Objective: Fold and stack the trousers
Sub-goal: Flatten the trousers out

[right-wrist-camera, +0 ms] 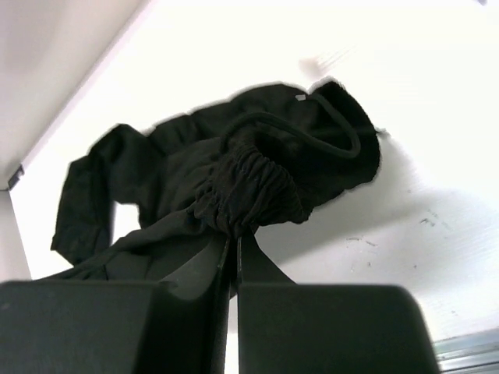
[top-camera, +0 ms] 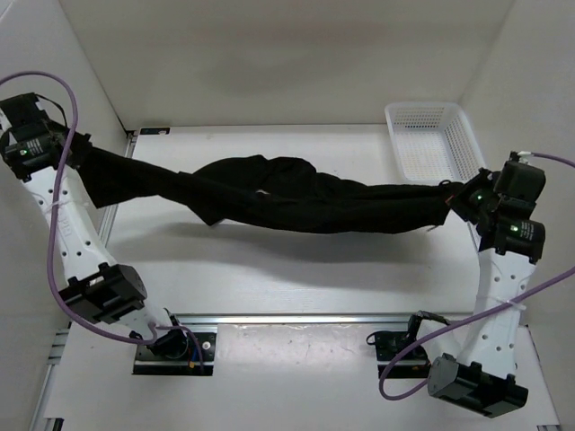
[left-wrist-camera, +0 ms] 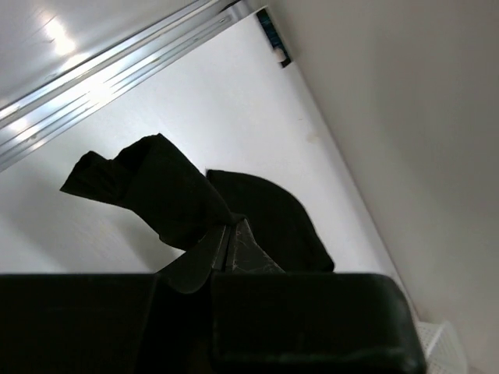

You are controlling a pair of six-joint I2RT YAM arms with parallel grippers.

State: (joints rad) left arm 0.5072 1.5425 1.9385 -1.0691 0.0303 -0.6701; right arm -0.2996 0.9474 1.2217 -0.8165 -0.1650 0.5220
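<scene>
The black trousers [top-camera: 296, 202] hang stretched across the table, held up at both ends and sagging in the middle. My left gripper [top-camera: 83, 153] is shut on a leg end at the far left; in the left wrist view the fabric [left-wrist-camera: 164, 195] bunches out from my closed gripper [left-wrist-camera: 228, 234]. My right gripper [top-camera: 456, 199] is shut on the gathered elastic waistband at the right; in the right wrist view the waistband [right-wrist-camera: 253, 191] sits pinched in my gripper [right-wrist-camera: 235, 238].
A white mesh basket [top-camera: 435, 139] stands at the back right, just behind my right gripper. The white table [top-camera: 296, 278] has walls at the back and both sides. A metal rail [top-camera: 296, 319] runs along the near edge.
</scene>
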